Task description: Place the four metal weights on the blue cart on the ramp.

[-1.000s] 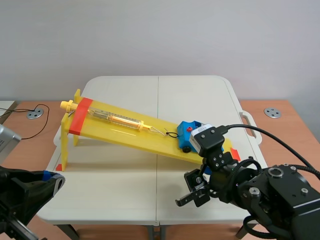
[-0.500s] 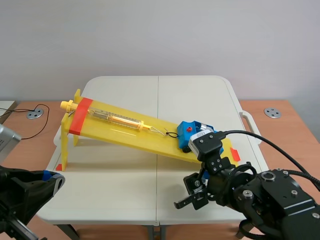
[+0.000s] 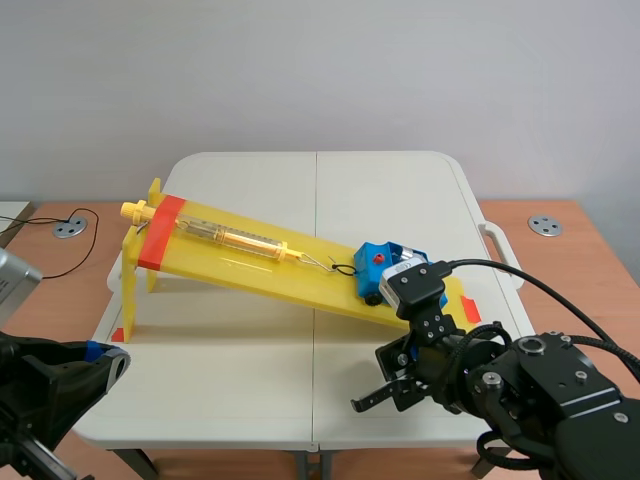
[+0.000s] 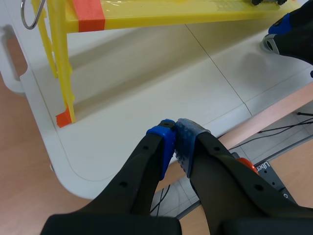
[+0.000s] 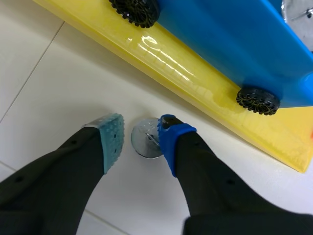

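White worktop point(image 3: 250, 340) carries the yellow ramp point(image 3: 250, 262), sloping down to the right; the blue cart point(image 3: 378, 262) sits at its low right end; left hand point(image 4: 175, 142) hangs over the near left edge, pads pressed together on nothing; right hand point(image 5: 140, 138) is spread open astride a metal weight point(image 5: 143, 146) lying just near of the ramp's low edge, not clamped on it; the weight looks off-centre toward the blue pad, so I reckon closing could skid it or pinch only the rim; clipping the ramp might jolt the cart too.
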`<state>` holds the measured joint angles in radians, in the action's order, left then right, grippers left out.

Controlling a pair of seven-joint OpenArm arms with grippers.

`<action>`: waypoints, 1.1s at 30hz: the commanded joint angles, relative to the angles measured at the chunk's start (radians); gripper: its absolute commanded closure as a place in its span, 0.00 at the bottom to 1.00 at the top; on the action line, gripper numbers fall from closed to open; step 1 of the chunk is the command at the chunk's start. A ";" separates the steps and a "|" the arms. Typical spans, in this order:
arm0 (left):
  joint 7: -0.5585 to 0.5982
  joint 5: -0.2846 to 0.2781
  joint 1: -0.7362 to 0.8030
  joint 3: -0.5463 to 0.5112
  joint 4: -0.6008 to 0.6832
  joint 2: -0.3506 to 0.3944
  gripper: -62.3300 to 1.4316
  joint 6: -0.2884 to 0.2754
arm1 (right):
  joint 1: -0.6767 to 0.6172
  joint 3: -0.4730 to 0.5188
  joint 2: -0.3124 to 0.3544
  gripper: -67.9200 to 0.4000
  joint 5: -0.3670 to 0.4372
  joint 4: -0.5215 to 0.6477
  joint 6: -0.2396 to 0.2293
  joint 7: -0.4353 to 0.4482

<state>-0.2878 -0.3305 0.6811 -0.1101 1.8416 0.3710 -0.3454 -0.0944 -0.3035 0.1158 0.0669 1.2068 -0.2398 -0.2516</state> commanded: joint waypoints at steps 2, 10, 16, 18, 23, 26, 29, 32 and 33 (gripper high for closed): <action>0.078 -0.047 -0.020 -0.014 0.082 -0.010 0.93 -0.036 | 0.075 0.006 -0.008 0.79 0.006 0.046 0.037 0.061; 0.078 -0.047 -0.020 -0.014 0.082 -0.010 0.93 -0.036 | 0.075 0.006 -0.005 0.99 0.006 0.046 0.036 -0.018; 0.078 -0.047 -0.020 -0.014 0.082 -0.010 0.93 -0.036 | 0.058 0.008 0.027 0.98 0.050 0.100 0.026 -0.065; 0.078 -0.047 -0.020 -0.014 0.082 -0.010 0.93 -0.036 | 0.027 0.009 0.054 0.98 0.084 0.172 0.022 -0.083; 0.078 -0.047 -0.020 -0.014 0.082 -0.010 0.93 -0.036 | -0.086 0.034 0.127 0.98 0.106 0.393 0.023 -0.136; 0.078 -0.047 -0.020 -0.014 0.082 -0.010 0.93 -0.036 | -0.153 0.068 0.160 0.98 0.106 0.517 0.023 -0.167; 0.077 -0.047 -0.020 -0.014 0.082 -0.010 0.93 -0.036 | -0.208 0.107 0.187 0.98 0.121 0.626 0.023 -0.201; 0.077 -0.047 -0.020 -0.014 0.082 -0.010 0.93 -0.036 | -0.249 0.153 0.209 0.98 0.156 0.721 0.023 -0.232; 0.078 -0.047 -0.020 -0.014 0.082 -0.010 0.93 -0.036 | -0.259 0.169 0.214 0.98 0.169 0.750 0.022 -0.241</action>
<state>-0.2878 -0.3305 0.6811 -0.1101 1.8416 0.3710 -0.3454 -0.3931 -0.1860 0.2878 0.1711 1.8606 -0.2432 -0.5571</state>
